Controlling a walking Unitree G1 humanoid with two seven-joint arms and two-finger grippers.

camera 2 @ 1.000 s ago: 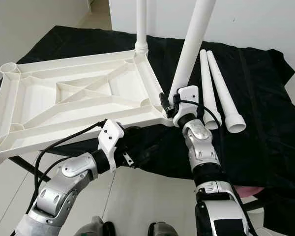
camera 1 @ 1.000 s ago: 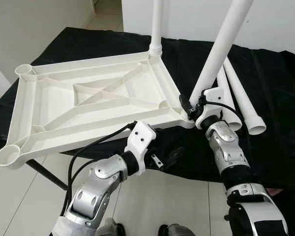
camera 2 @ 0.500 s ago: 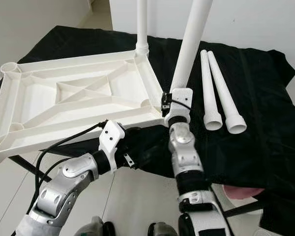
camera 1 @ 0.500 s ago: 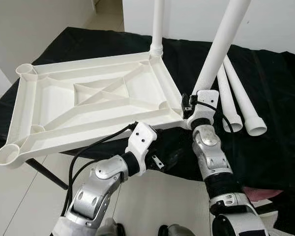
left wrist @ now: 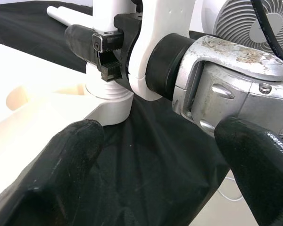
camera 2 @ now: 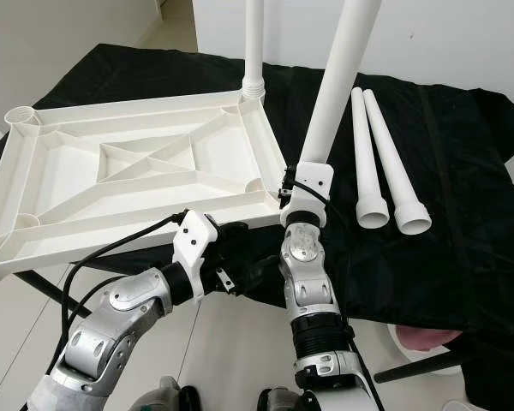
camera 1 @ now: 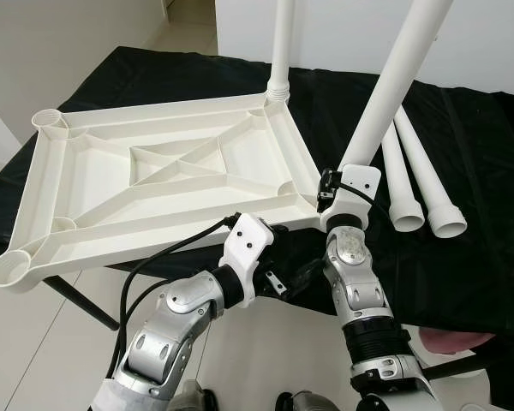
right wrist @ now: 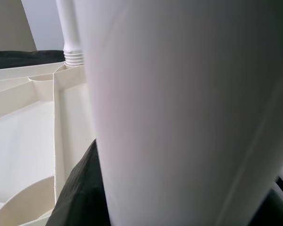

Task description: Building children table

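Left claw (left wrist: 155, 141): fingers apart, in front of the panel's near edge.
Right claw (camera 1: 332, 193): clamped on leg (camera 1: 394, 86) at its base, seated in near right corner socket.
Panel (camera 1: 154, 184): upside down on black cloth (camera 1: 488, 214).
Far corner: second leg (camera 1: 282, 43) upright.
Spare legs (camera 1: 415, 171): flat, right of panel.

Head pair high, wrist pair close.
Looking steeply down from the head, tabletop (camera 1: 154, 184) at frame left in both eyes, slightly offset. Left wrist: very near, facing the right tool (left wrist: 106, 54). Right wrist: pressed against the held leg (right wrist: 179, 117), sharing that tabletop corner.
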